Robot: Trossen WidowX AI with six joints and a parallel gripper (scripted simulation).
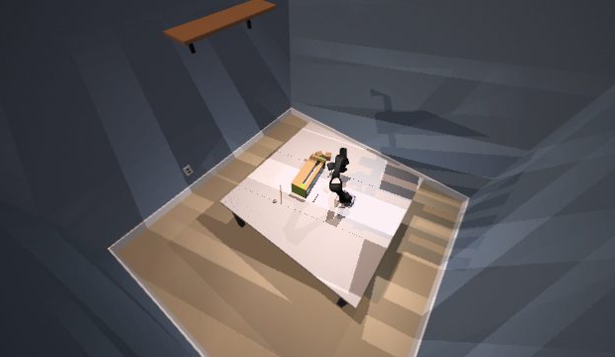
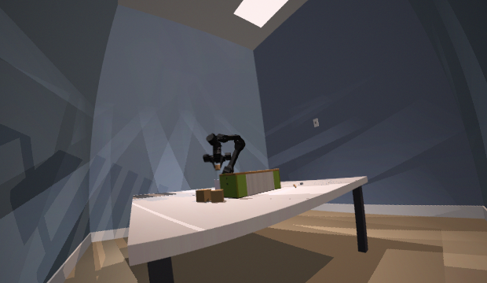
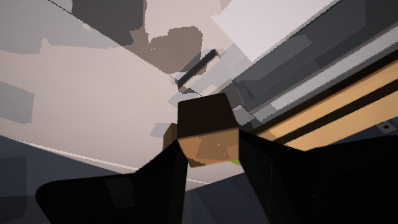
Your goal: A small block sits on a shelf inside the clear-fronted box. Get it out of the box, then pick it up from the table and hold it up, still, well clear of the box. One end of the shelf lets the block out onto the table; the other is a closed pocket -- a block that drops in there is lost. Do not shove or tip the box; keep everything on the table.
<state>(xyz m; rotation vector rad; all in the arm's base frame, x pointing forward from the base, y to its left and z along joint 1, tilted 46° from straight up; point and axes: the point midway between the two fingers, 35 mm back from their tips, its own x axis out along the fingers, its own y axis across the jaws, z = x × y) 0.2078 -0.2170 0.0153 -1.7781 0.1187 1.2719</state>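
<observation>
A small wooden block [image 2: 217, 167] [image 3: 208, 120] is clamped between the fingertips of my gripper [image 2: 217, 164] [image 3: 209, 137], which is shut on it. It hangs in the air above the table [image 1: 298, 218] [image 2: 169, 220], higher than the box top in the exterior view. The long box [image 1: 304, 175] [image 2: 229, 185] [image 3: 350, 107], with green ends and an orange top, stands upright on the table beside the gripper, with a gap between them. In the top view the held block cannot be made out clearly. The inner shelf is not clearly visible.
Brown blocks [image 2: 203, 195] [image 2: 217, 196] sit on the table by the box's near end in the exterior view. A dark thin bar [image 1: 315, 198] [image 3: 199, 69] lies beside the box. A thin wooden stick [image 1: 281, 194] and a small grey object [image 1: 275, 201] are beyond the other end.
</observation>
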